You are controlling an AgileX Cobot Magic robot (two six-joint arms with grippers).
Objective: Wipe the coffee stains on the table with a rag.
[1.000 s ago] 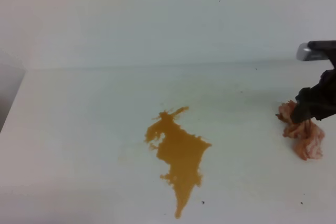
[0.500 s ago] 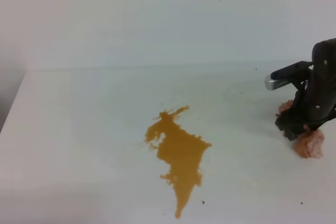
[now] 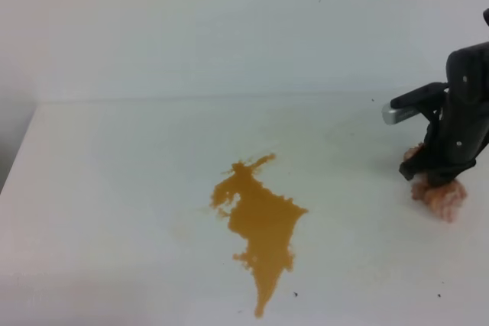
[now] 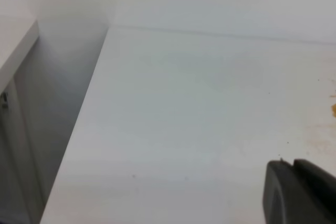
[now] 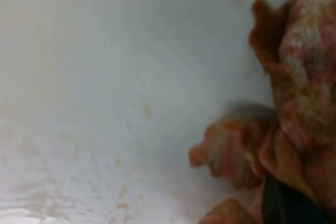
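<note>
Black right gripper point(image 3: 437, 179) dropped from frame's right edge onto the lumpy pinkish-orange cloth rag point(image 3: 439, 196), now upright over it. Jaws closed in; rag looks bunched smaller.

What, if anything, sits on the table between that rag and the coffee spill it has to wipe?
Nothing visible does. The rag lies under the right gripper, and only bare table separates it from the stain.
</note>
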